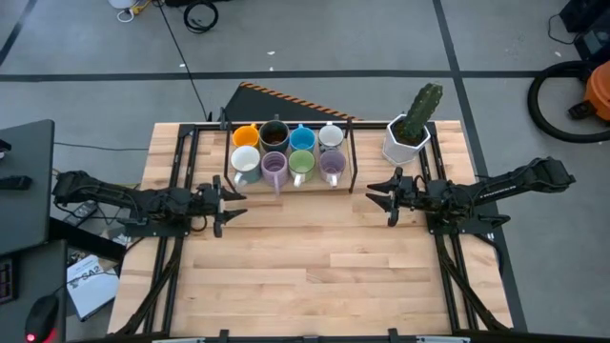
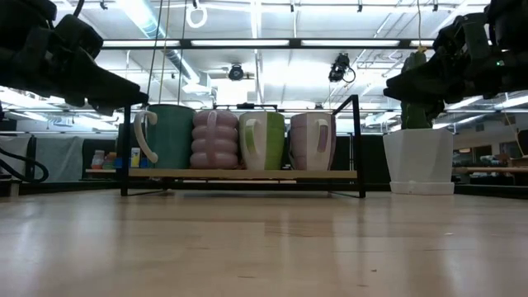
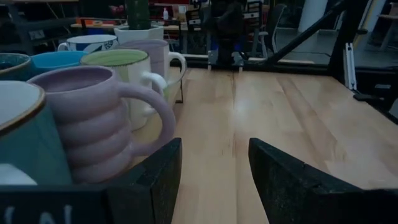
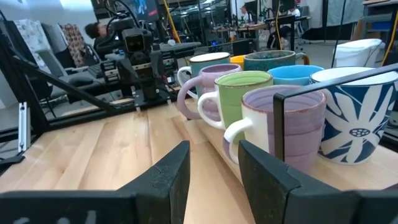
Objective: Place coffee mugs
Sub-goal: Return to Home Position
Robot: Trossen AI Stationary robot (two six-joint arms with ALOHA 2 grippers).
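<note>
Floor point(image 1: 86, 57): grey, crossed by dark lines, framing the high view on every side.
Table point(image 1: 315, 276): light wooden planks filling the middle and lower part of the high view, the near half bare.
Arms: both dark and lying low over the table, one entering from mid-left and one from mid-right, pointing at each other.
Shelf point(image 1: 354, 162): a low black-framed rack with a wooden board, at upper centre of the high view, between the two arms and slightly above them.
Cactus pot point(image 1: 405, 141): white and angular, just right of the shelf.
Coffee mugs: all eight stand upright on the shelf in two rows of four.
Upper row, left to right: orange mug point(image 1: 246, 136), dark green mug point(image 1: 274, 134), blue mug point(image 1: 302, 137), white patterned mug point(image 1: 331, 136).
Lower row, left to right: teal-sided mug point(image 1: 245, 160) with a white inside, ribbed purple mug point(image 1: 274, 168), green mug point(image 1: 302, 164), purple-and-white mug point(image 1: 332, 166).
Left gripper point(image 1: 229, 203): below the shelf's left corner, fingers spread apart, holding nothing.
Right gripper point(image 1: 381, 197): below the shelf's right corner, fingers parted by a narrower gap, also empty.
</note>
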